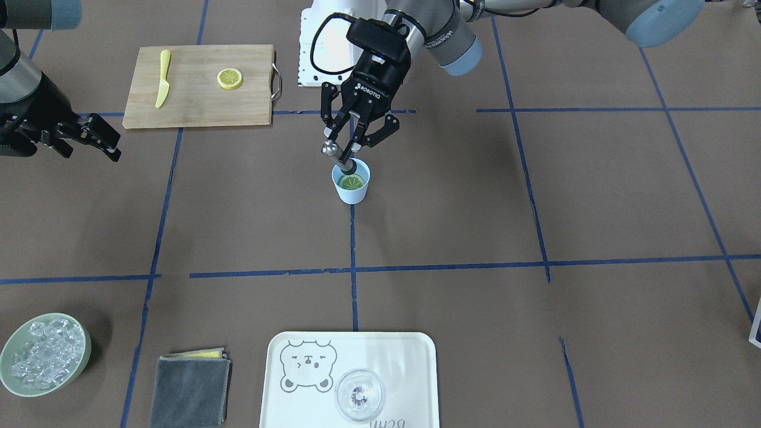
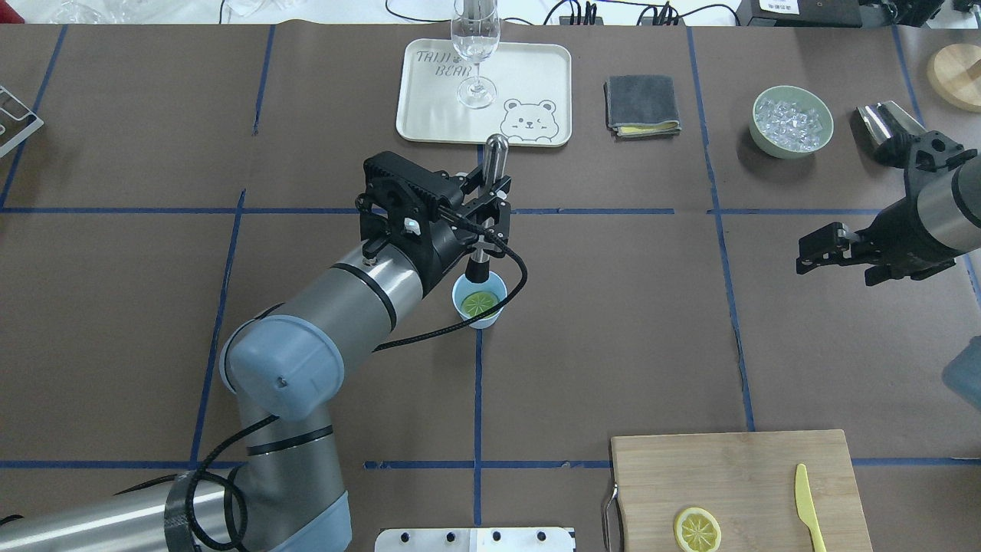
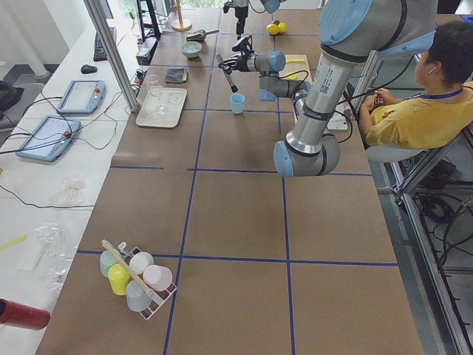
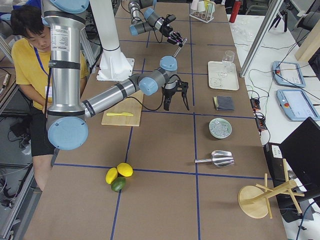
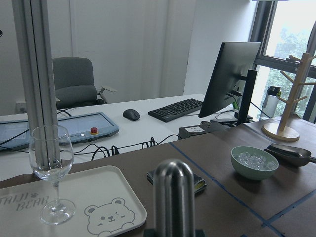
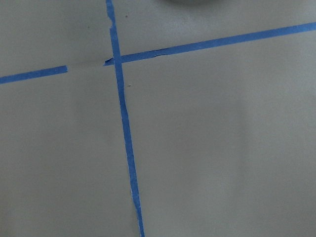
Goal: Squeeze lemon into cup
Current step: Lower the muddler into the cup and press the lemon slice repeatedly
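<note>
The left pincer (image 1: 355,141) is clamped on a steel muddler (image 1: 338,157), whose black foot sits at the mouth of the cup (image 1: 352,193). The cup stands mid-worktop on a tape line, with the lemon (image 1: 351,182) lying flat inside. The right pincer (image 1: 113,146) hangs apart toward the worktop's right end, holding nothing. To press well, I'd bring the tilted muddler upright, centre it over the lemon and push gently, since nothing steadies the cup. The overhead view shows foot and lemon together. The left wrist view shows only the muddler's domed top.
</note>
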Robot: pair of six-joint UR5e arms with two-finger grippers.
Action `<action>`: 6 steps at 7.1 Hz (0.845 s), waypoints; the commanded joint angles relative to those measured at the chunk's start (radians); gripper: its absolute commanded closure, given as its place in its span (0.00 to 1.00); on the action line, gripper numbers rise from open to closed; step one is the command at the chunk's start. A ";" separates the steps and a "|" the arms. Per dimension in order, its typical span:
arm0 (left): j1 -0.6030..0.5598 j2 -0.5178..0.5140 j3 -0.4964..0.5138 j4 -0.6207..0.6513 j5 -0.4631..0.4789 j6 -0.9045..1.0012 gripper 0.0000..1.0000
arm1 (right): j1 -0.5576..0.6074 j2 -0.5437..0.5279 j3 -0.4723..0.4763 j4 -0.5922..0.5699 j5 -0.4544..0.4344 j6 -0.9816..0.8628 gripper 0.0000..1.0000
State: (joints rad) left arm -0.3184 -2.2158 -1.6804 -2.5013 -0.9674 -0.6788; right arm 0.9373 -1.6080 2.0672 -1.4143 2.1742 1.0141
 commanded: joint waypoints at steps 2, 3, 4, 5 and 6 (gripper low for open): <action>0.027 -0.002 0.034 -0.001 0.018 -0.005 1.00 | 0.002 -0.001 -0.001 0.000 0.010 0.000 0.00; 0.027 -0.002 0.050 -0.001 0.018 -0.005 1.00 | 0.000 -0.001 -0.001 0.000 0.013 0.000 0.00; 0.028 -0.005 0.062 -0.002 0.018 -0.007 1.00 | 0.000 -0.001 -0.001 0.000 0.013 0.000 0.00; 0.028 -0.007 0.076 -0.004 0.019 -0.007 1.00 | 0.000 -0.001 -0.002 0.000 0.013 0.000 0.00; 0.028 -0.007 0.080 -0.005 0.019 -0.007 1.00 | 0.000 -0.001 -0.002 0.000 0.013 0.001 0.00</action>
State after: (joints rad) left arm -0.2903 -2.2218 -1.6098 -2.5047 -0.9485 -0.6855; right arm 0.9374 -1.6091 2.0653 -1.4143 2.1872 1.0142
